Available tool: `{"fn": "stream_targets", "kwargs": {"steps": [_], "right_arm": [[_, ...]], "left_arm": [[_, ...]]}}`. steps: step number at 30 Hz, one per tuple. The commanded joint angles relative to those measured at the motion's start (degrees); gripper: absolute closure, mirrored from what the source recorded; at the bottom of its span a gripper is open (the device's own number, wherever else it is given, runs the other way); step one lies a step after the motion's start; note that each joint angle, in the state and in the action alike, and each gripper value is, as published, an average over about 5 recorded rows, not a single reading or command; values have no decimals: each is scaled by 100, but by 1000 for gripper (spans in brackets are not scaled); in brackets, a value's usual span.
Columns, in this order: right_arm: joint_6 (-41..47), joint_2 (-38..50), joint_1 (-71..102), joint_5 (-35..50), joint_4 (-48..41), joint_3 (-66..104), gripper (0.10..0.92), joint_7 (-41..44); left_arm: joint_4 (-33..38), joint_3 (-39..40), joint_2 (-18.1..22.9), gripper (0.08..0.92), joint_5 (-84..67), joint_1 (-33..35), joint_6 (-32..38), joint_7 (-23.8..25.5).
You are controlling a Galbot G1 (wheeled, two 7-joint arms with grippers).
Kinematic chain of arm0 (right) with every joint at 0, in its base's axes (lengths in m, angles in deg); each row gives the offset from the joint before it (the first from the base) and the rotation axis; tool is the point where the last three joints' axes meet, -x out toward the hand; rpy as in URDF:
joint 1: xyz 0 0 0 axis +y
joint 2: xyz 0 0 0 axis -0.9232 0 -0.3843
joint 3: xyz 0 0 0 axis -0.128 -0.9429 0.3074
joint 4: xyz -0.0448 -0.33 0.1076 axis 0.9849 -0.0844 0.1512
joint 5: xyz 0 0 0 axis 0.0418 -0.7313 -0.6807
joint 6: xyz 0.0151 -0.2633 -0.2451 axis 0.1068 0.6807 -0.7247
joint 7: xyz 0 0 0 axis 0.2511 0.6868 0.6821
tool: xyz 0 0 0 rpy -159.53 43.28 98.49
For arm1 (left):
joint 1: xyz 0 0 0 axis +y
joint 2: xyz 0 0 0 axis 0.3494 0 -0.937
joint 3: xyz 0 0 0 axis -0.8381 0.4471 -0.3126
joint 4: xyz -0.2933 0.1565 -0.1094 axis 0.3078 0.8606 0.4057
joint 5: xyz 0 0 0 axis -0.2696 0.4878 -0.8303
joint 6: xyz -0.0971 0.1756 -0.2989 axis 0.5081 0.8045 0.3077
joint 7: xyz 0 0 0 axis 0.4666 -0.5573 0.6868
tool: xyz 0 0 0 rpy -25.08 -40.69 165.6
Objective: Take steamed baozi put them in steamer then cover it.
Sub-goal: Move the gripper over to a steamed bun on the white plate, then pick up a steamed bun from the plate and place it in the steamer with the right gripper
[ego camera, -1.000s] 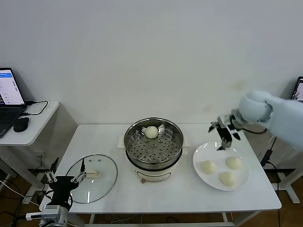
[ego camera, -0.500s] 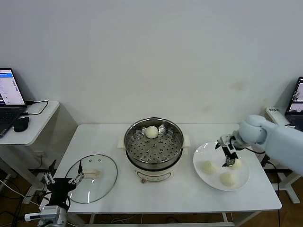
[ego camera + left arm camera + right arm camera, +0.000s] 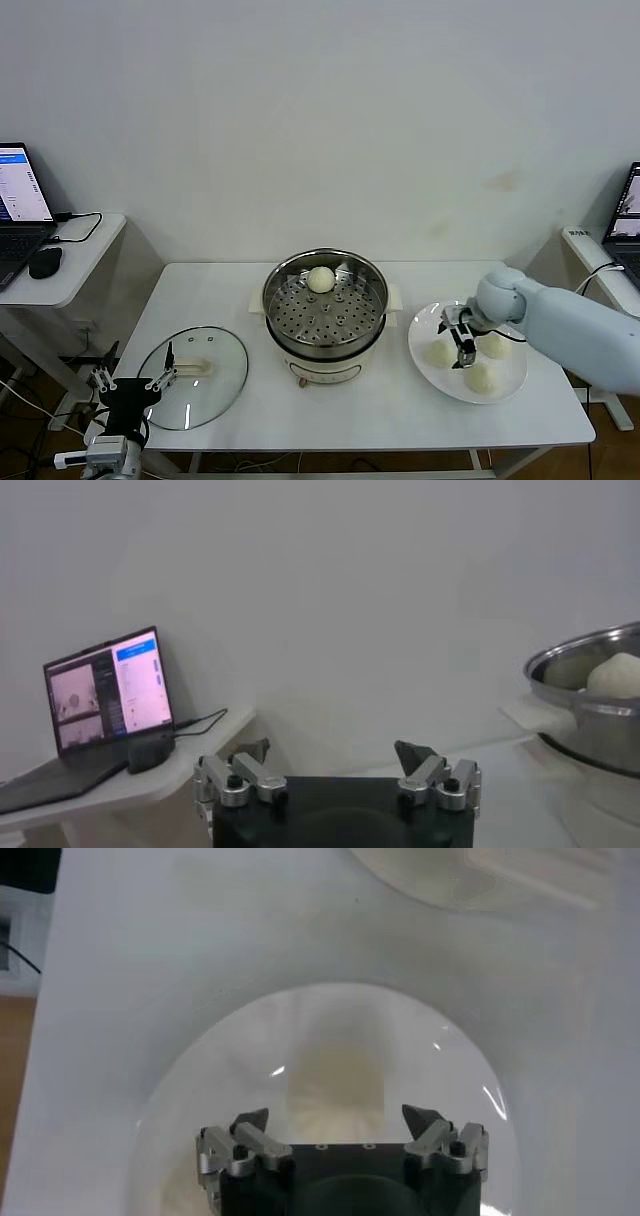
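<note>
While one baozi [image 3: 320,279] sits in steamer [image 3: 324,312], right gripper [image 3: 459,343] hangs wide open, empty, over plate [image 3: 430,325]; three buns [image 3: 480,377] left; cover [image 3: 193,375] unplaced; left gripper [image 3: 132,386] open, parked.

Left gripper [image 3: 337,761] fingers spread wide, nothing between them. Beyond: open laptop [image 3: 108,688], black mouse [image 3: 150,752] on white side table [image 3: 190,765]. Steamer [image 3: 590,705] at edge, 1 baozi [image 3: 618,675] inside.

No legible text or labels
</note>
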State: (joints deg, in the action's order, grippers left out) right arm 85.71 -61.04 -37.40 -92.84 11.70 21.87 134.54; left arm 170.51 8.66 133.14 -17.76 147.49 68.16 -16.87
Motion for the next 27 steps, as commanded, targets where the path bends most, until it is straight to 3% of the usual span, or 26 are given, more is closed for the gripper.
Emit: {"fn": "stream_targets", "kwargs": {"steps": [1,16,27], "right_arm": [[-38,-299,248,-144,-338,168,232,-46],[65,-47,172,-267,-152,234,499,61],[405,903,-1333,734,876,-230,524,243]], "left_arm": [[-6,0,-1,177,0,2,8,-3],[-3,51,61,177,11,-2,13,-5],[37,37,-6,177,-5,-44,-11,5]]}}
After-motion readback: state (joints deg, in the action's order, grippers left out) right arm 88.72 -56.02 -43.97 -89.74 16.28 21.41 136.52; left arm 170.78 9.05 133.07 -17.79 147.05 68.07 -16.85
